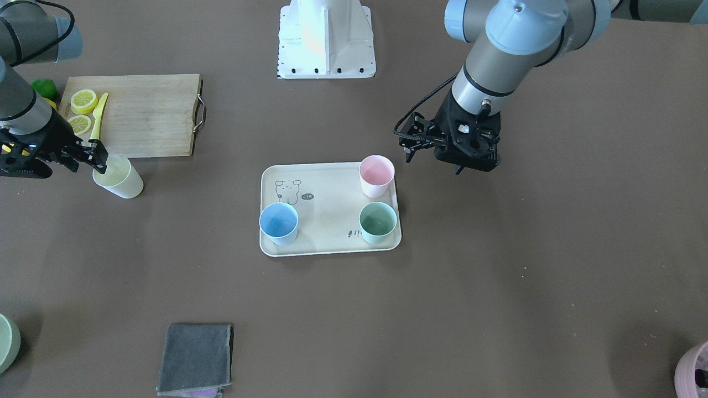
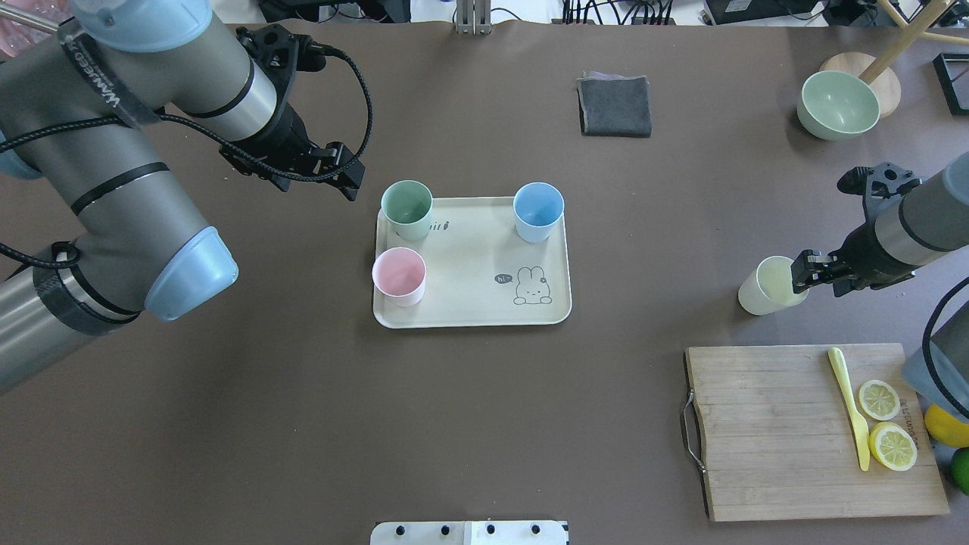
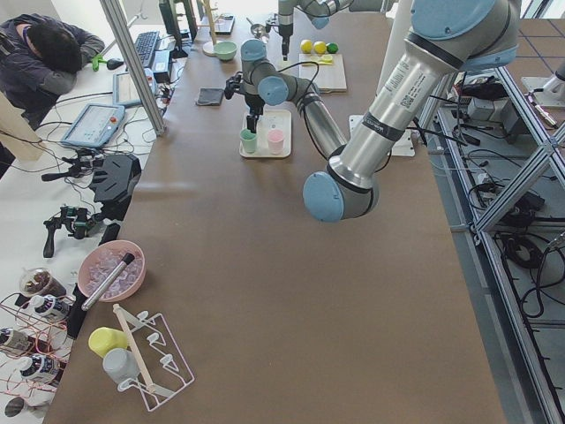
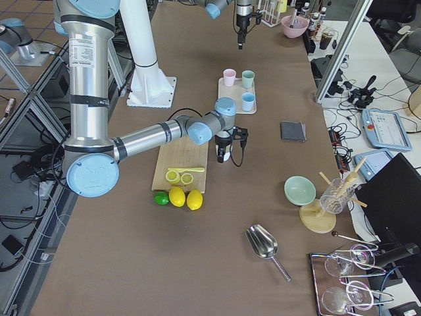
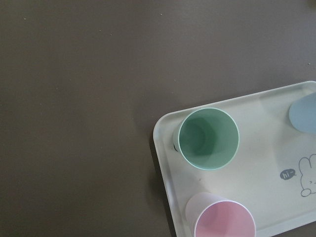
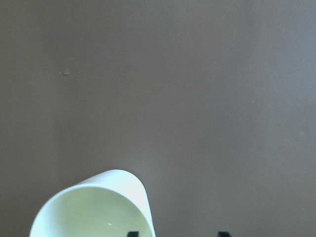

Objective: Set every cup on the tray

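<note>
Evidently for pickup, the right gripper [image 2: 801, 274], jaws parted, straddles the pale yellow matte tumbler [image 2: 764, 291] well off the cream rectangular tray [image 2: 469, 257]; the left gripper [image 2: 347, 175] hangs open beside it.

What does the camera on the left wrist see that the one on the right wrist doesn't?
Only the left wrist view shows the tray, with the green cup and the pink cup on it, plus a bit of the blue cup. Only the right wrist view shows the yellow cup. Both show the brown table.
</note>
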Tool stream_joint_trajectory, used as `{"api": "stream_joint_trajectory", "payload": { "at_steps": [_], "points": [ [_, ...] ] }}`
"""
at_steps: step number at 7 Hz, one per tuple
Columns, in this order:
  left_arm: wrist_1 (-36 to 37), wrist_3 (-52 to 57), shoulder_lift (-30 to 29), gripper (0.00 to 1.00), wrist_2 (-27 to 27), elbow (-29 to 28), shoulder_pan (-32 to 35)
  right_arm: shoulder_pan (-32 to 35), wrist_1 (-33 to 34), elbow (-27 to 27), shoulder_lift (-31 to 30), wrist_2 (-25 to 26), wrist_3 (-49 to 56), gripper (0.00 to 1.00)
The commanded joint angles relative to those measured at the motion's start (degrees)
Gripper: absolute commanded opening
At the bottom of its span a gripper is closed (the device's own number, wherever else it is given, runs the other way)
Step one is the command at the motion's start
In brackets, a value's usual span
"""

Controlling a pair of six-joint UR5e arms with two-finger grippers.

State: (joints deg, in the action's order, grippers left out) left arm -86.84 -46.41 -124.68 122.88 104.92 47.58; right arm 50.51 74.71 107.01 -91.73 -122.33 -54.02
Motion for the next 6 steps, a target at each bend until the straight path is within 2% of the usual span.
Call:
{"api": "stream_joint_trajectory", "payload": {
  "at_steps": [1,4,5,6],
  "points": [
    [0.1,3.8,2.3,0.98,0.2,1.8,1.9,-2.1,-0.1,-0.6,0.8,1.2,-4.2,0.00],
    [0.1,7.9,4.1,0.98,0.2,1.4,4.2,-1.9,0.9,0.7,8.7,0.5,-9.2,0.00],
    [0.2,15.9,6.4,0.99,0.4,1.1,6.9,-2.0,4.0,1.8,12.5,0.1,-14.0,0.00],
    [0.2,19.1,8.3,0.99,0.9,0.6,8.7,-4.8,10.0,2.4,18.5,0.7,-18.9,0.00]
  ]
}}
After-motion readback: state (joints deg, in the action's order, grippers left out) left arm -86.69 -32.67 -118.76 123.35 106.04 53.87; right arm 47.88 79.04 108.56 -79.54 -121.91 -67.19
